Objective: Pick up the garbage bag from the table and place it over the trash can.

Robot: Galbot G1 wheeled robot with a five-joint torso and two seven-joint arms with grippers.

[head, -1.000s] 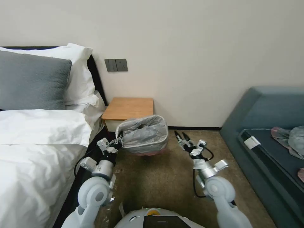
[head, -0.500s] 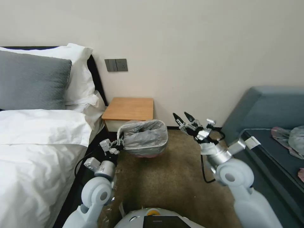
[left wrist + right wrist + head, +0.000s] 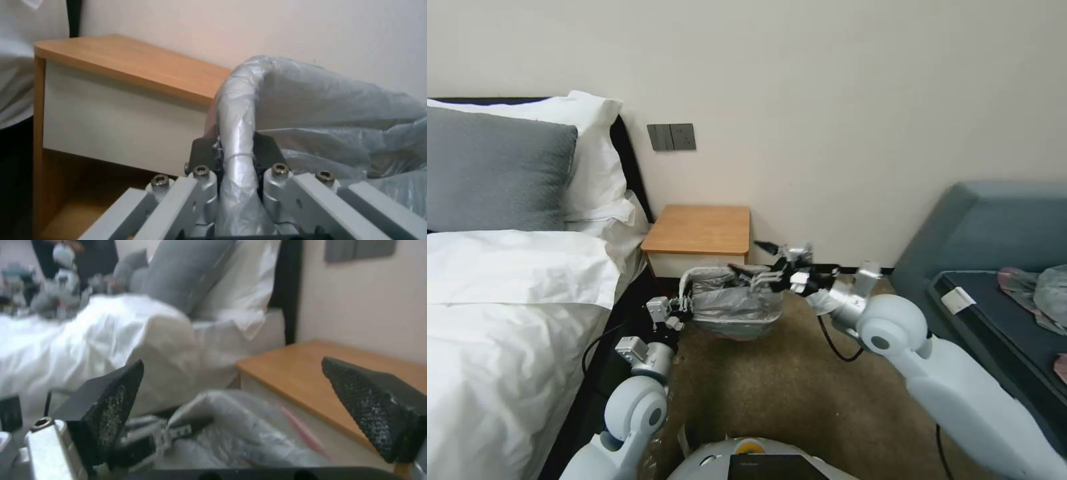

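Left gripper [image 3: 684,308] clenched on the bag-wrapped rim at the left side of the trash can [image 3: 740,327], fingers [image 3: 205,151] pinching the film-covered edge from both sides, seen close in the left wrist view. Right gripper [image 3: 758,259] released, jaws spread wide, reaching in from the right and hanging just over the right-hand far part of the can's mouth; in the right wrist view its two dark textured fingertips [image 3: 113,396] stand well apart with the bag below between them. Garbage bag [image 3: 730,300] stretched over the can, grey translucent film folded around the rim and sagging inside, a pink streak along one fold [image 3: 302,430]. Can tilted slightly, held up above the brown carpet [image 3: 774,393], just in front of the worktop [image 3: 699,229], whose light-brown top lies bare above a white drawer front [image 3: 111,123]. Bed [image 3: 500,313] with white linen and a grey pillow [image 3: 490,170] to the left; blue-grey sofa [image 3: 994,220] to the right; wall switches [image 3: 672,137] above the worktop.
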